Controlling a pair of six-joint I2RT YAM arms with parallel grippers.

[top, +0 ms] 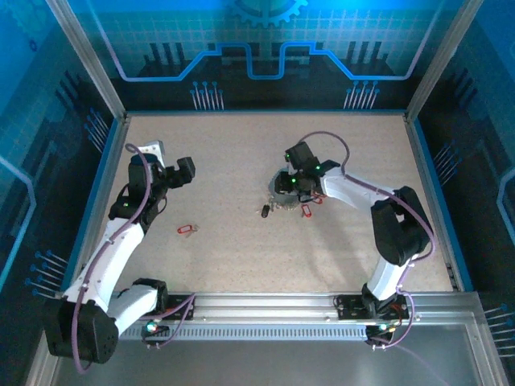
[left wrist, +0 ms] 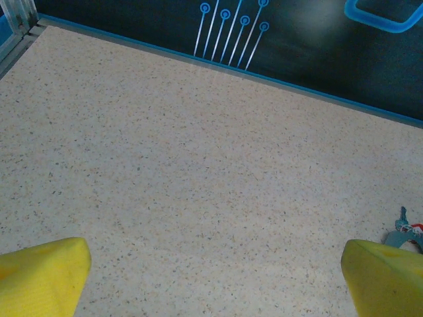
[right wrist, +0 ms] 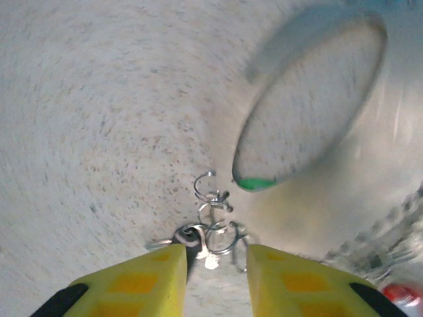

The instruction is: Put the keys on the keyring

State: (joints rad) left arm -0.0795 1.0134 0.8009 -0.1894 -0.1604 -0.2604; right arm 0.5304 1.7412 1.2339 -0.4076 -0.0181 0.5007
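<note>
Keyring chain (right wrist: 218, 234) — on table, beyond R hand (right wrist: 217, 267) fingers.

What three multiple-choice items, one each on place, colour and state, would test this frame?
1. Where does the lone red-tagged key lie? A) on the table, left of centre B) against the far wall C) on the near rail
2. What colour are the fingers of the left hand? A) black B) yellow C) red
3. How is the left hand? A) shut on a key B) shut, empty C) open, empty
Answers: A, it lies on bare table at the left; B, both show yellow; C, they stand wide apart, nothing between.
</note>
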